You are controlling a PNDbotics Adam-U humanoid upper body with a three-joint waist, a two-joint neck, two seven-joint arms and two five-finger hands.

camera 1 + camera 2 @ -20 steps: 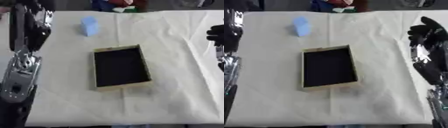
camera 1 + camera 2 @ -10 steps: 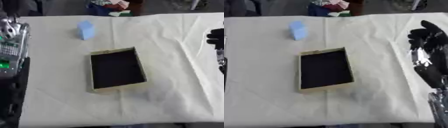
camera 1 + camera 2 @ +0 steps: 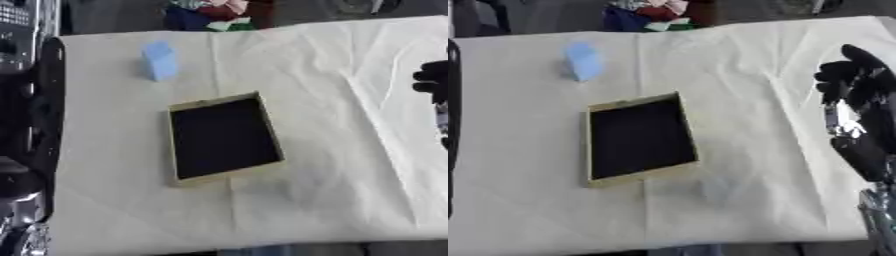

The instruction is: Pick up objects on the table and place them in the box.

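A light blue block [image 3: 159, 60] stands upright on the cream cloth, behind and to the left of the box. The shallow box [image 3: 214, 101] has a tan rim and a dark inside, lies askew in the middle, and holds nothing that I can see. My right hand [image 3: 852, 87] hangs over the cloth's right side, well away from both. Its black fingers point left, relaxed, with nothing in them. Of my left arm [image 3: 42, 110] only the black and silver limb shows along the left edge. Its hand is out of the picture.
The cream cloth [image 3: 332, 150] covers the whole table [image 3: 754, 210] and shows creases. A heap of coloured fabric [image 3: 210, 12] lies beyond the far edge. The table's front edge runs along the bottom of both views.
My left arm has pulled back to the left edge, and its hand has left the picture. The right hand has stayed at the right side. Block and box have not moved.
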